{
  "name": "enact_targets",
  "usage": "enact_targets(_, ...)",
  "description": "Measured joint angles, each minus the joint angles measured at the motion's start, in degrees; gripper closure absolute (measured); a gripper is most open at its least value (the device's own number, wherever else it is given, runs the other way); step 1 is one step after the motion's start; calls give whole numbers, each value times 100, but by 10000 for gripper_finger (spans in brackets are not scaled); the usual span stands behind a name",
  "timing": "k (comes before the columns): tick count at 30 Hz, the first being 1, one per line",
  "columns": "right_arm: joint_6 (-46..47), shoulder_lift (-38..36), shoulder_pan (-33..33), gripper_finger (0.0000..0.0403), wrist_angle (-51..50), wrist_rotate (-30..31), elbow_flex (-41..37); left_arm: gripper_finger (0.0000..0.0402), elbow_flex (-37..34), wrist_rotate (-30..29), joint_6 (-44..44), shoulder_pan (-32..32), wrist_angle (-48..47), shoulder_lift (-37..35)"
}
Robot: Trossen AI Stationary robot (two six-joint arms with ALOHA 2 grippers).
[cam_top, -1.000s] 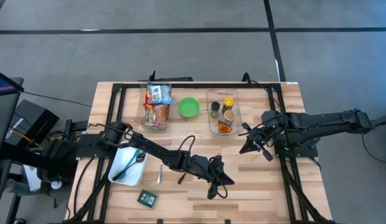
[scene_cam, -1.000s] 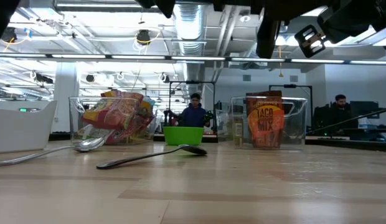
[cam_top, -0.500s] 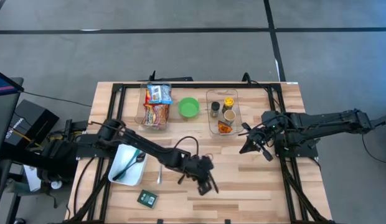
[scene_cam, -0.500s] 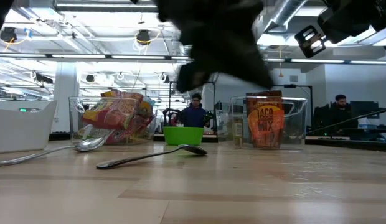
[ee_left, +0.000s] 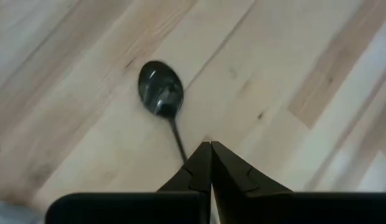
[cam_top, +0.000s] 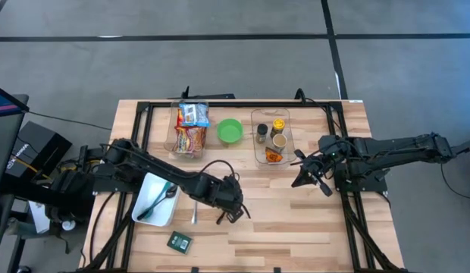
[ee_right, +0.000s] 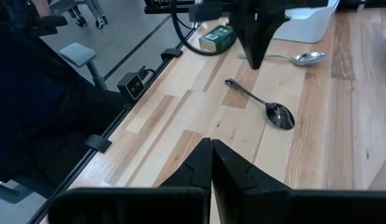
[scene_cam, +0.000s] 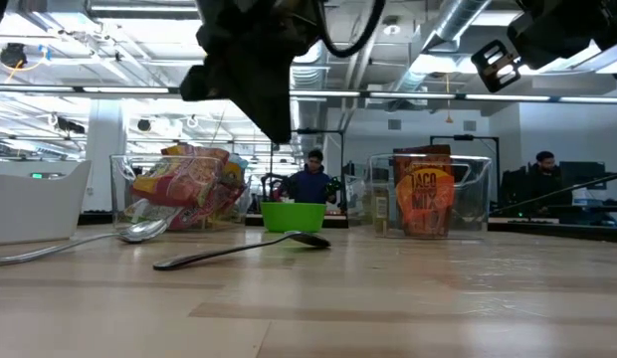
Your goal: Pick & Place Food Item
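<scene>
Left gripper point(cam_top: 236, 214), fingers pressed together and empty, hovers over a dark spoon point(cam_top: 224, 213) near the worktop's point(cam_top: 311, 227) centre. Food packets point(cam_top: 191, 127) sit untouched in their bin at 11 o'clock. Right gripper point(cam_top: 299, 180), fingers likewise closed, waits at 3 o'clock. No food picked yet.

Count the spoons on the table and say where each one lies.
2. A dark spoon lies on the bare wood under the left hand. A silver spoon lies beside the white tray; that tray's utensils may include more.
</scene>
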Motion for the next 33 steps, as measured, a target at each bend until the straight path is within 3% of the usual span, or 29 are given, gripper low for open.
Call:
enact_targets(21,0,1,0,403,-1,-2,0,398,-258,304,-239,102,431,534)
enact_targets(26,0,0,0,403,-3,-2,0,385,-260,302,307,163,485,534)
enact_targets(33,0,1,0,403,-5,-2,0,340,-260,300,369,168,519,564)
